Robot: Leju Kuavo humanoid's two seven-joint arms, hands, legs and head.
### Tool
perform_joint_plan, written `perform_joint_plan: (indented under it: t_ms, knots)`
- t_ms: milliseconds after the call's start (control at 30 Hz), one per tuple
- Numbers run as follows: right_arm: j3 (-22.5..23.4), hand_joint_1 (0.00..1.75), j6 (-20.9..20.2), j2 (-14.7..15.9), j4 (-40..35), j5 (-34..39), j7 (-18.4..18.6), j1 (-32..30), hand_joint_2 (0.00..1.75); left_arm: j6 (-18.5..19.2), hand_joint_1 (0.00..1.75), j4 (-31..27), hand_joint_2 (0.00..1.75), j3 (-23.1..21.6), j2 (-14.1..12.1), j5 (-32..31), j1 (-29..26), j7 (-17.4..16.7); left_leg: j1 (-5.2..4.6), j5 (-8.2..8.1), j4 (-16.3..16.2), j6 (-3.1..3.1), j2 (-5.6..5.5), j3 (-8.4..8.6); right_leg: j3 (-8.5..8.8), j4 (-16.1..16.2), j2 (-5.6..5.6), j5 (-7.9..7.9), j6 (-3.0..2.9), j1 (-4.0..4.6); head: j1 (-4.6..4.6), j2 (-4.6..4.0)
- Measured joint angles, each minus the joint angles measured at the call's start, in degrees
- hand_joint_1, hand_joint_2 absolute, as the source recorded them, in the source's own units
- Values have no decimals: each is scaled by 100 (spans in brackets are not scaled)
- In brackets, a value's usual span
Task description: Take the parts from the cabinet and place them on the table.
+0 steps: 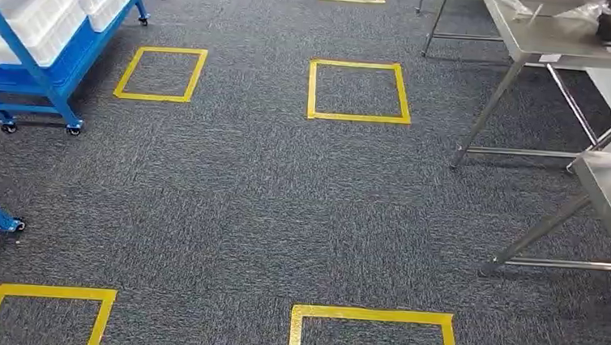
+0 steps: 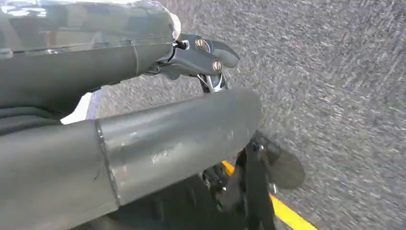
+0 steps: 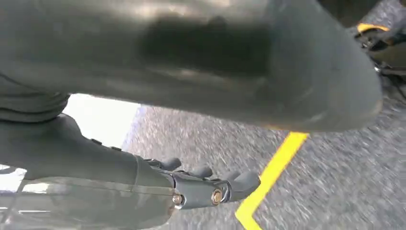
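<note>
Both arms hang over the grey carpet [image 1: 227,208]. The left robot hand [image 2: 201,55] holds nothing, its fingers [image 2: 218,50] lying out fairly straight and apart from the thumb. The right robot hand [image 3: 206,189] is likewise empty and loosely spread. In the head view the blue cabinet [image 1: 40,32] with white bins [image 1: 29,7] stands at 10 o'clock; the steel tabletop [image 1: 540,30] at 2 o'clock. Yellow tape squares [image 1: 360,91] mark the floor.

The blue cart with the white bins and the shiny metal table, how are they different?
The blue cart has a painted blue frame; the metal table is bare silver steel. The cart rolls on small wheels, while the table stands on plain slanting legs. The cart carries white bins; the table carries dark parts beside clear plastic. Both stand on grey carpet.
</note>
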State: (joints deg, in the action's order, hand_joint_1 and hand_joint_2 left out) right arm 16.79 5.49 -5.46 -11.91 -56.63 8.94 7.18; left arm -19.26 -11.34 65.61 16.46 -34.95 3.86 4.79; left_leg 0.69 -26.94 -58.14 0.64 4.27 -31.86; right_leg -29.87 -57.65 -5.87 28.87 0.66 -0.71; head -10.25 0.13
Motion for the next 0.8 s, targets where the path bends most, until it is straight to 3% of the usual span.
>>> perform_joint_plan:
  t_ms: [100,133,167,200,267,300,333,367,400,433,467,500,567,600,633,667,700,733,800]
  knots:
    - [4,0,46,2,-7,50,-31,14,0,86,0,-2,0,-2,-9,-2,-32,15,-47,-7,-14,-111,-167,-71,58,30,-140,-5,99,-25,-2,0]
    - [7,0,55,-4,-18,59,-42,-2,0,114,0,-9,0,-2,-18,-11,-33,18,-9,39,60,-179,-244,-1,72,17,-151,47,156,-54,-2,0]
    - [15,0,66,2,-17,68,-59,-21,0,147,0,-11,0,-2,-17,-15,-37,26,-14,53,84,-201,-295,14,56,-110,140,164,168,-74,2,-2]
    - [33,0,79,2,-17,81,-75,-42,0,171,0,-15,0,-2,-24,-22,-30,31,-18,71,84,-231,-345,2,-89,-425,363,374,152,-75,2,-2]
    - [83,0,81,2,-17,103,-83,-93,0,190,0,-22,0,-4,-26,-33,-21,33,-46,82,83,-269,-489,-24,-574,-1384,531,814,140,-59,0,0]
    - [92,0,81,2,-17,107,-85,-116,0,195,0,-22,0,-4,-26,-33,-23,33,-65,84,80,-278,-570,-28,-762,-1723,551,896,132,-55,0,0]
    - [96,0,81,2,-17,107,-90,-129,0,203,0,-26,0,-4,-28,-33,-31,33,-85,84,77,-278,-663,-22,-834,-1800,564,816,113,-53,0,0]
    - [98,0,81,2,-17,107,-90,-140,0,206,0,-29,0,-4,-31,-33,-35,33,-98,83,72,-280,-744,-13,-773,-1595,577,614,86,-49,0,0]
    - [98,0,81,4,-17,107,-90,-143,0,208,0,-31,0,-4,-33,-33,-34,33,-104,82,64,-279,-829,-3,-602,-1170,608,323,49,-41,0,0]
    - [98,0,81,4,-17,107,-90,-142,0,208,0,-33,0,-4,-31,-33,-30,33,-106,80,57,-277,-903,4,-395,-661,708,39,8,-27,0,0]
    - [101,0,83,11,-17,107,-92,-147,0,210,0,-33,0,-4,-31,-33,-29,33,-90,77,56,-271,-960,-6,-221,-209,972,-148,-40,-3,2,0]
    - [105,0,83,24,-17,107,-92,-156,0,210,0,-35,0,-4,-28,-33,-9,33,-126,67,19,-235,-1010,-32,-176,-67,1115,-93,-69,-16,-2,0]
    - [105,0,85,24,-20,107,-92,-131,0,212,0,-35,0,-4,-28,-33,-21,33,-73,88,45,-168,-1115,-71,-176,-60,1001,-89,-69,21,0,0]
    - [105,0,85,24,-20,107,-94,-107,0,215,0,-35,0,-4,-28,-33,-29,33,-57,109,67,-129,-1179,-73,-163,-44,950,-98,-91,36,0,0]
    - [105,0,85,15,-20,107,-94,-104,0,215,0,-35,0,-4,-28,-33,-30,33,-82,114,83,-86,-1237,-93,-120,52,868,-137,-129,-1,0,0]
    - [105,0,85,0,-22,107,-94,-113,0,219,0,-35,0,-4,-35,-33,-30,35,-94,32,-32,-83,-974,-108,-60,140,760,-173,-154,-20,0,-2]
    - [107,0,88,2,-22,107,-94,-128,0,228,0,-37,0,-4,-39,-33,-25,37,-105,-161,-292,-61,-728,-230,-38,169,700,-174,-191,-16,-4,0]
    - [107,0,88,4,-22,107,-94,-145,0,243,0,-37,0,-4,-42,-31,-19,46,-82,-401,-730,-29,-600,-441,-32,170,608,-169,-209,-3,-4,0]
    - [107,0,81,7,-20,103,-96,-153,0,254,0,-37,0,-4,-44,-26,-22,55,-22,-733,-1578,35,-522,-865,-19,166,429,-142,-211,8,-2,0]
